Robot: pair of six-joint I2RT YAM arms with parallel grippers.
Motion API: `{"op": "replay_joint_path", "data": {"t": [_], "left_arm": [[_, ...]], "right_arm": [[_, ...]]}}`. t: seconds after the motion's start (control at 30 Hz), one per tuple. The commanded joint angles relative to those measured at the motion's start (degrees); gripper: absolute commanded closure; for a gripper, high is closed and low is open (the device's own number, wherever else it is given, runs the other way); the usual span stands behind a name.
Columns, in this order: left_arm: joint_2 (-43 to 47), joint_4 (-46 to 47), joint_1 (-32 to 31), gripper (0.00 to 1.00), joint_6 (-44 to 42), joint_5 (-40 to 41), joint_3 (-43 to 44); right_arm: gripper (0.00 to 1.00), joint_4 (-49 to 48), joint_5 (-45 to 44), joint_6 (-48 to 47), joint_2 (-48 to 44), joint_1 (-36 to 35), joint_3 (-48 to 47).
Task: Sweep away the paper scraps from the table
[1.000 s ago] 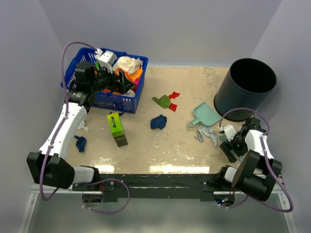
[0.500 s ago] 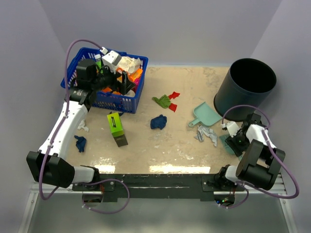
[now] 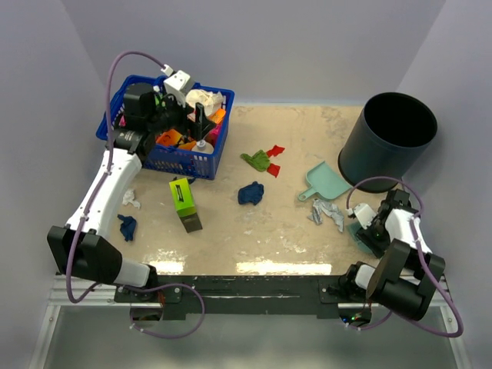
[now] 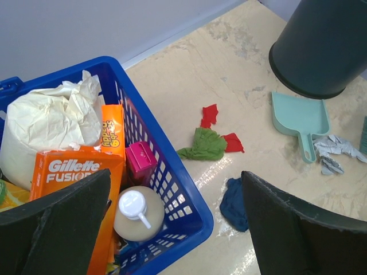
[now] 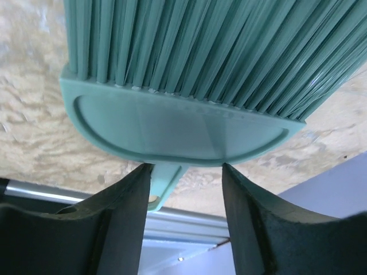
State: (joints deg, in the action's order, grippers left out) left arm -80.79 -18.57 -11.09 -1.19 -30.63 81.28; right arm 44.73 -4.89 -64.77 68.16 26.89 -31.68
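Paper scraps lie across the table [image 3: 292, 231]: a dark blue wad [image 3: 250, 193] [image 4: 234, 197], an olive green one [image 3: 257, 161] [image 4: 203, 146], red bits [image 3: 274, 151] [image 4: 210, 114], a whitish-grey wad [image 3: 328, 212] [image 4: 332, 150], and another blue one [image 3: 127, 227] at the left. A teal brush [image 3: 358, 231] [image 5: 189, 74] lies at the right edge. My right gripper [image 3: 372, 233] [image 5: 182, 172] straddles its handle: the handle touches the left finger, and a gap shows to the right finger. My left gripper [image 3: 188, 127] [image 4: 178, 229] hangs wide open over the basket, holding nothing.
A blue basket [image 3: 165, 163] [image 4: 189, 195] full of packages stands at the back left. A black bin [image 3: 388, 138] [image 4: 321, 46] stands at the back right. A teal dustpan [image 3: 326, 182] [image 4: 298, 117] lies before it. A green-and-black box [image 3: 184, 203] lies near the centre left.
My right gripper's jaws have narrowed around the brush handle, and the right wrist has shifted a little. The left gripper has moved slightly over the basket, still open.
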Motion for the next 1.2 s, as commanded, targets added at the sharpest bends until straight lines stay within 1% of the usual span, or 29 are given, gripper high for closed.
{"op": "replay_joint_path", "data": {"t": [0.0, 0.13, 0.23, 0.33, 0.37, 0.43, 0.47, 0.5, 0.57, 0.63, 0.77, 0.8, 0.83, 0.93, 1.07, 1.13, 1.17], "left_arm": [[-1.6, 1.1, -0.4, 0.0, -0.9, -0.9, 4.5], [-3.2, 1.3, -0.4, 0.0, -0.6, -1.2, 5.5], [-3.7, 1.9, -0.4, 0.0, 0.0, -1.3, 5.6], [-4.1, 1.9, -0.5, 0.0, 0.1, -1.8, 6.0], [-4.1, 2.0, -0.4, 0.0, 0.1, -1.8, 5.9], [-4.3, 2.1, -0.4, 0.0, 0.2, -1.9, 5.7], [-4.4, 2.3, -0.4, 0.0, 0.5, -2.0, 5.6], [-4.5, 2.7, -0.4, 0.0, 0.7, -2.2, 5.5], [-4.5, 3.0, -0.4, 0.0, 0.8, -2.5, 5.2], [-4.7, 3.6, -0.4, 0.0, 0.8, -2.6, 5.1], [-5.1, 3.8, -0.4, 0.0, 0.8, -2.9, 5.8], [-5.2, 3.9, -0.5, 0.0, 0.8, -3.0, 6.1], [-5.2, 4.0, -0.4, 0.0, 0.8, -3.0, 6.0], [-5.3, 4.1, -0.4, 0.0, 0.8, -3.5, 6.1], [-5.2, 4.1, -0.4, 0.0, 0.8, -3.6, 5.5], [-5.3, 4.3, -0.4, 0.0, 0.8, -3.8, 5.3], [-5.3, 4.5, -0.4, 0.0, 2.3, -3.9, 5.4]], "right_arm": [[0.48, 2.9, -3.5, -1.8, 0.1, 0.1, 1.9], [0.52, 1.7, -4.3, -3.5, 0.1, 0.1, 3.2], [0.53, 0.2, -2.6, -7.8, -0.7, -0.4, 3.9], [0.55, -1.1, -1.5, -7.7, 0.6, -3.8, 2.1], [0.55, -1.0, -1.1, -7.4, 2.3, -4.7, 1.3], [0.55, -1.7, 1.0, -5.2, 4.6, -7.7, -1.3], [0.57, -1.7, 1.8, -4.1, 7.7, -8.8, -2.3], [0.59, -2.0, 2.4, -1.3, 9.0, -11.1, -4.6], [0.6, -2.2, 4.1, 1.7, 12.9, -13.4, -6.9], [0.61, -2.7, 4.7, 5.1, 14.2, -15.9, -9.3], [0.56, -1.5, 7.6, 8.4, 13.0, -15.7, -10.7], [0.55, -0.9, 8.1, 8.3, 11.1, -15.0, -10.3], [0.5, -0.7, 8.5, 8.0, 10.2, -14.3, -9.7], [0.45, 0.3, 9.1, 6.0, 7.4, -11.6, -7.6], [0.42, 0.5, 9.2, 3.2, 6.3, -10.5, -5.9], [0.41, -1.0, 8.8, 2.7, 7.5, -10.5, -5.7], [0.42, -1.3, 8.6, 2.8, 8.2, -10.5, -5.8]]}}
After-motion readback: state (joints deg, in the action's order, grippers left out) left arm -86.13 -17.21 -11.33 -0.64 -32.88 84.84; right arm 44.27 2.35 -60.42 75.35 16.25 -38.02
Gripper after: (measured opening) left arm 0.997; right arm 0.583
